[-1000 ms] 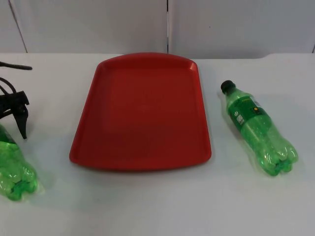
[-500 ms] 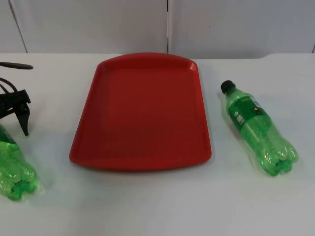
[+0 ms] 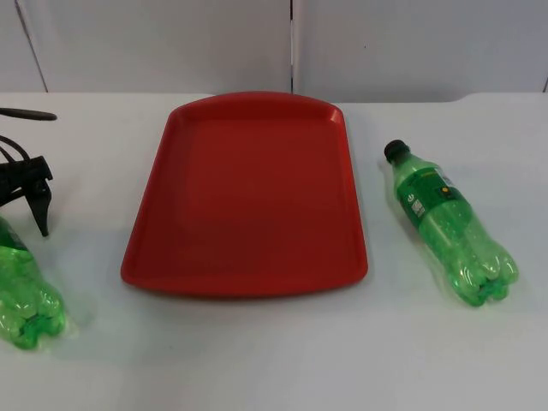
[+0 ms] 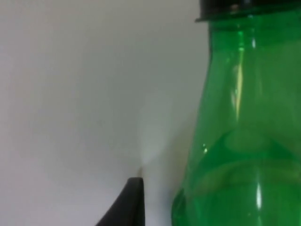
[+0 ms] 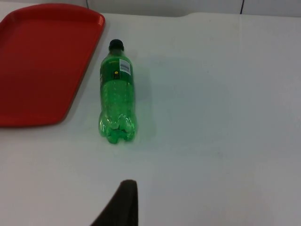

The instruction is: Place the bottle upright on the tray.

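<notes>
The left gripper (image 3: 38,201) hangs low at the table's left edge, just above the neck end of a green plastic bottle (image 3: 26,295) lying on its side. One black fingertip (image 3: 43,224) points down toward the table beside that bottle. The left wrist view has the bottle's shoulder (image 4: 240,141) close beside a fingertip (image 4: 129,202), with nothing between the fingers, and the jaws stand wide open. The right gripper's fingertip (image 5: 123,202) stands well back from a second green bottle (image 5: 116,92), so that arm looks to be waiting; its jaw state cannot be told.

Both bottles look empty, clear-walled and capped, so they are probably very light, smooth and somewhat squashy in the middle. Lying down, they would likely roll at a sideways nudge. The firmest hold is probably the neck and shoulder just under the cap, where the plastic is stiffer and the bottle can swing upright. A hard pinch on the body may dent it or make it slip.

The red tray (image 3: 154,257) lies between the two bottles, bare, with a low raised rim to clear. The second bottle (image 3: 445,223) lies right of the tray, with its black cap (image 3: 395,151) toward the wall. The left bottle lies right at the picture's edge, so room on its outer side cannot be judged. White table (image 3: 274,360) lies open in front.
</notes>
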`<state>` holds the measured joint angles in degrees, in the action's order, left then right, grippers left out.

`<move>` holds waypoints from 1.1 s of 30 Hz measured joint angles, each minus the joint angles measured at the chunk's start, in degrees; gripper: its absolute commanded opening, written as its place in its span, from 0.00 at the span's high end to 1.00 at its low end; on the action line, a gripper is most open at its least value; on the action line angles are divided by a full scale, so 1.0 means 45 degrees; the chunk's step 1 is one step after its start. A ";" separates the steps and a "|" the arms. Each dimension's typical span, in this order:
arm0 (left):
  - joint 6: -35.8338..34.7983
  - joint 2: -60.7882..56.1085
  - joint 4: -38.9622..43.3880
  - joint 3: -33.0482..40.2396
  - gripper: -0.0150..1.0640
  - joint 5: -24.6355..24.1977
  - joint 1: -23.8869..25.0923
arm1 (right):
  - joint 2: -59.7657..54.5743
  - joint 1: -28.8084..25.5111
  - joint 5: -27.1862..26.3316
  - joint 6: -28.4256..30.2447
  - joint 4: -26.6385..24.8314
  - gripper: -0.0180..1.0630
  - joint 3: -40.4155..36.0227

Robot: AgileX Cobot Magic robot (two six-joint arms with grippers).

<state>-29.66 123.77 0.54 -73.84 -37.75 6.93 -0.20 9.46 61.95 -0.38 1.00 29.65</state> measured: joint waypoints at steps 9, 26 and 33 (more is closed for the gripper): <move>-0.0497 0.0000 0.0569 0.0000 0.01 0.0010 0.0000 | 0.0000 0.0000 0.0000 0.0000 0.0000 0.01 0.0000; -0.0752 0.0324 0.0878 0.0000 0.01 0.0501 0.0000 | 0.0000 0.0000 0.0000 0.0000 0.0000 0.01 0.0000; -0.0775 0.0353 0.0878 0.0000 0.04 0.0501 -0.0111 | 0.0000 0.0000 0.0000 0.0000 0.0000 0.01 0.0000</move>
<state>-33.15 125.36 4.50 -73.84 -35.49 6.43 -0.20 9.46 61.95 -0.38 1.00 29.65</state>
